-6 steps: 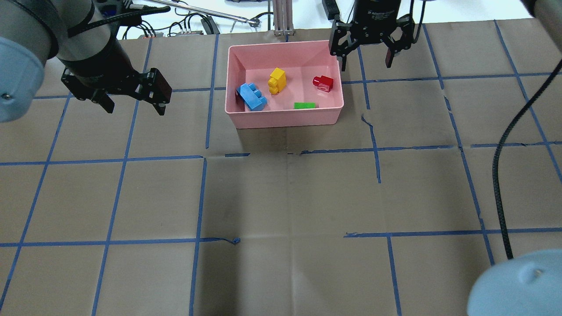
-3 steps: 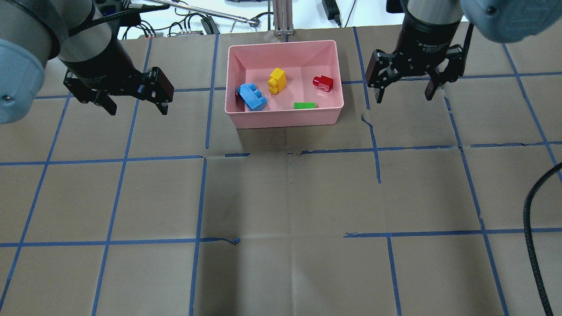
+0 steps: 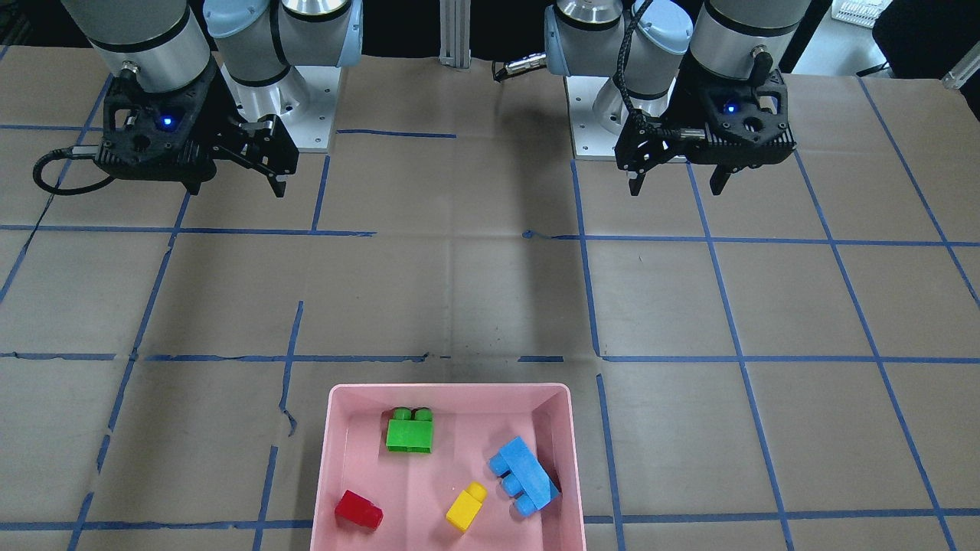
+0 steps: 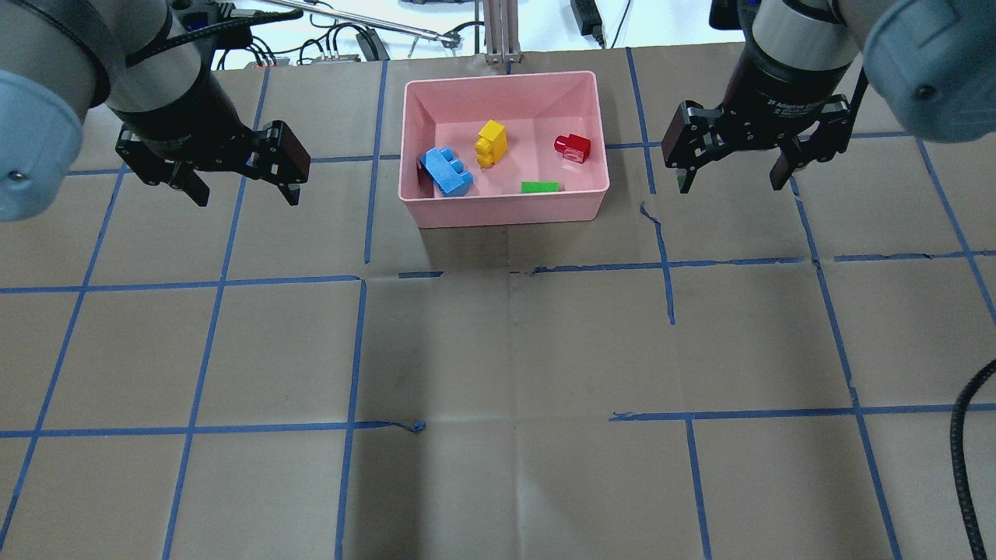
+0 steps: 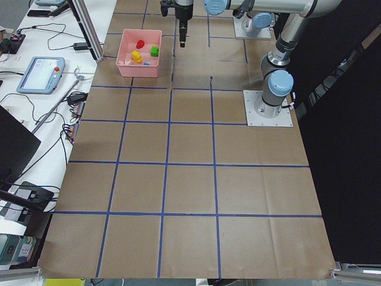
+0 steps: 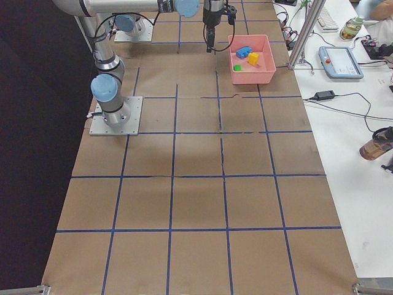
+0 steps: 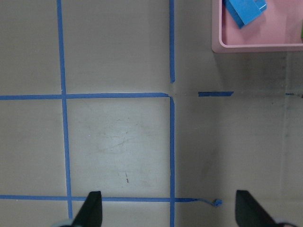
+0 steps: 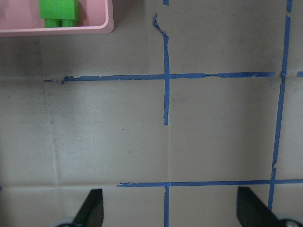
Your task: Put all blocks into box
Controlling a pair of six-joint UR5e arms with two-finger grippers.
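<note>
The pink box [image 4: 506, 210] stands at the far middle of the table and also shows in the front view [image 3: 331, 459]. In it lie the light-blue block [image 4: 447, 172], the yellow block [image 4: 491, 143], the red block [image 4: 572, 146] and the green block [image 4: 540, 187]. My left gripper [image 4: 245, 198] is open and empty above the table, left of the box. My right gripper [image 4: 730, 185] is open and empty, right of the box. The left wrist view shows the blue block [image 7: 245, 10] in the box corner. The right wrist view shows the green block [image 8: 57, 13].
Brown paper with blue tape lines [image 4: 358, 350] covers the table. Cables and a metal rod [image 4: 366, 27] lie beyond the far edge. A black cable [image 4: 961, 459] hangs at the near right.
My right gripper has moved from the box's far right corner to the right and nearer, staying open. My left gripper has shifted slightly. The blocks have not moved.
</note>
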